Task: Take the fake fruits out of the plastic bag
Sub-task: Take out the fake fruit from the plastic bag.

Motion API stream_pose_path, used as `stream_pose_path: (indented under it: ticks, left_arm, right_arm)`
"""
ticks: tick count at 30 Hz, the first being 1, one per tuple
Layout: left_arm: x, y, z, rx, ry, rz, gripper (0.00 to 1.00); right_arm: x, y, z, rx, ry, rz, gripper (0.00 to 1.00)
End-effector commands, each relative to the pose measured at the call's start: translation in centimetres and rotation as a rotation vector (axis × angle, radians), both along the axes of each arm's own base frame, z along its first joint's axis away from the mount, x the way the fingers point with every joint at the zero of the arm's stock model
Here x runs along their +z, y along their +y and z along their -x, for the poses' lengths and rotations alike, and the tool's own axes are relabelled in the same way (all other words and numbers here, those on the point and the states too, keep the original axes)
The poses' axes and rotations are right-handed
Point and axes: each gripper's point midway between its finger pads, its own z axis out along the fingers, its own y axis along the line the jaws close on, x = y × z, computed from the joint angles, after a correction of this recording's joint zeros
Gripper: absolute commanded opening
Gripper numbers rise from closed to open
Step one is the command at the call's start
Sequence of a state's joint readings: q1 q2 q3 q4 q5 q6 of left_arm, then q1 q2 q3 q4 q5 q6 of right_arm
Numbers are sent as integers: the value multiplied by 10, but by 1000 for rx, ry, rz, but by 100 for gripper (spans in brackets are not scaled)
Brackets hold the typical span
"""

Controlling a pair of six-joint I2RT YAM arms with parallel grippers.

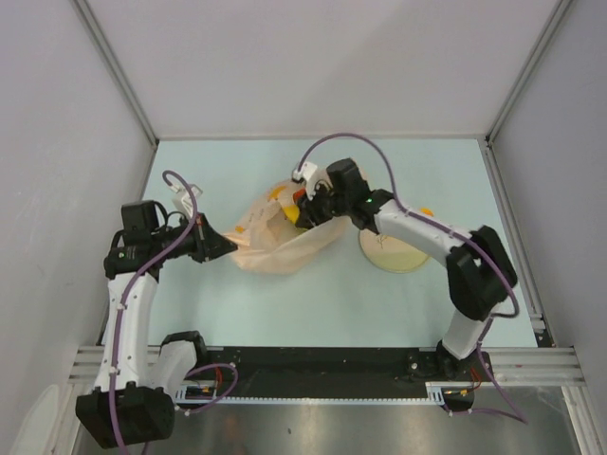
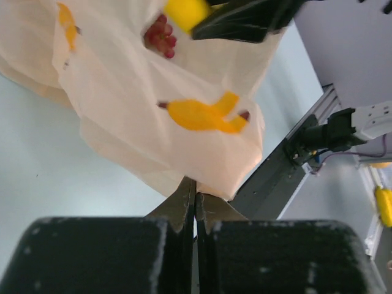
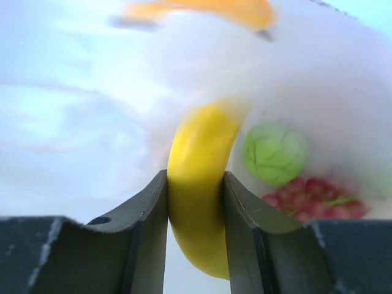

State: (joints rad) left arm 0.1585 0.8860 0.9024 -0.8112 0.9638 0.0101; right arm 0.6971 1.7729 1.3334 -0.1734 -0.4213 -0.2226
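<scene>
The peach plastic bag (image 1: 275,245) lies mid-table, and also fills the left wrist view (image 2: 135,110). My left gripper (image 1: 226,245) is shut on the bag's left edge (image 2: 196,187). My right gripper (image 1: 305,210) is in the bag's mouth, shut on the yellow banana (image 3: 199,184). A green apple (image 3: 275,153) and the dark red grape bunch (image 3: 312,199) lie inside the bag beside it. The grapes (image 2: 160,37) and a yellow bit of fruit (image 2: 187,12) also show in the left wrist view.
A round cream plate (image 1: 394,254) lies right of the bag, partly under my right arm, with a small orange thing (image 1: 426,210) at its far edge. Grey walls enclose the table on three sides. A metal rail (image 1: 322,365) runs along the near edge.
</scene>
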Motion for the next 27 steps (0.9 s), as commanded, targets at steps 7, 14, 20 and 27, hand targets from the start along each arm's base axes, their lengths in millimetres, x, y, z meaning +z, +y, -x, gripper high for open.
stream_pose_path:
  ticks: [7, 14, 20, 27]
  left_arm:
    - [66, -3, -72, -16, -116, 141, 0]
    - [82, 1, -110, -14, -133, 152, 0]
    - [83, 6, -125, 14, -151, 128, 0]
    - [82, 7, -129, 22, -147, 120, 0]
  right_arm:
    - [98, 16, 73, 355, -28, -240, 28]
    - [201, -25, 48, 209, -148, -352, 25]
    - [229, -128, -4, -220, -134, -369, 23]
    - [126, -199, -28, -584, 283, -305, 23]
